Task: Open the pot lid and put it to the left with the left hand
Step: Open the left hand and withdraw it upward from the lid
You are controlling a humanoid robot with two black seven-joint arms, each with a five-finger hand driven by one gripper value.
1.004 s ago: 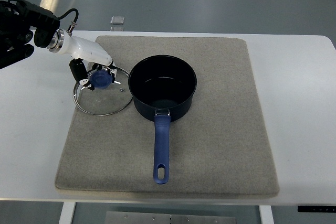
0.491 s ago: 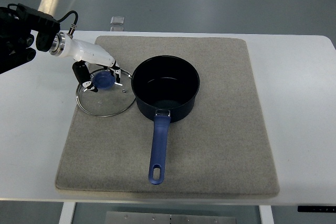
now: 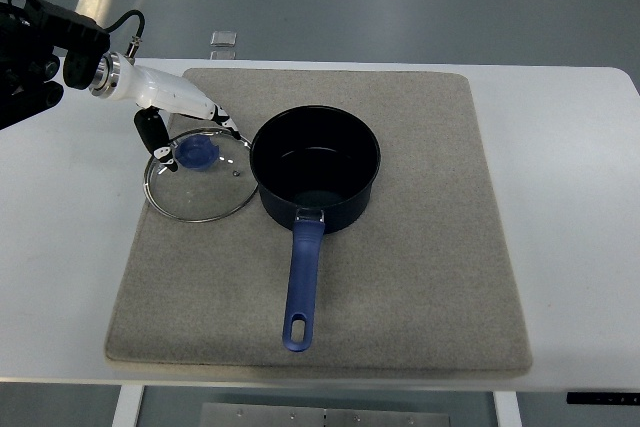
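The glass lid (image 3: 200, 195) with a blue knob (image 3: 195, 154) lies flat on the grey mat (image 3: 420, 247), just left of the pot, its rim touching or nearly touching the pot's wall. The dark blue pot (image 3: 315, 169) stands uncovered in the mat's middle, its blue handle (image 3: 300, 287) pointing toward the near edge. My left hand (image 3: 192, 137), white with black tips, hovers over the far side of the knob. Its fingers (image 3: 228, 127) are spread and hold nothing.
The mat covers most of a white table (image 3: 570, 197). A small clear object (image 3: 224, 40) sits at the table's far edge. My left arm's black forearm (image 3: 40, 47) comes in at the upper left corner.
My left hand has let go of the knob and moved slightly, fingers spreading. The pot shifted slightly right and its handle swung a little left.
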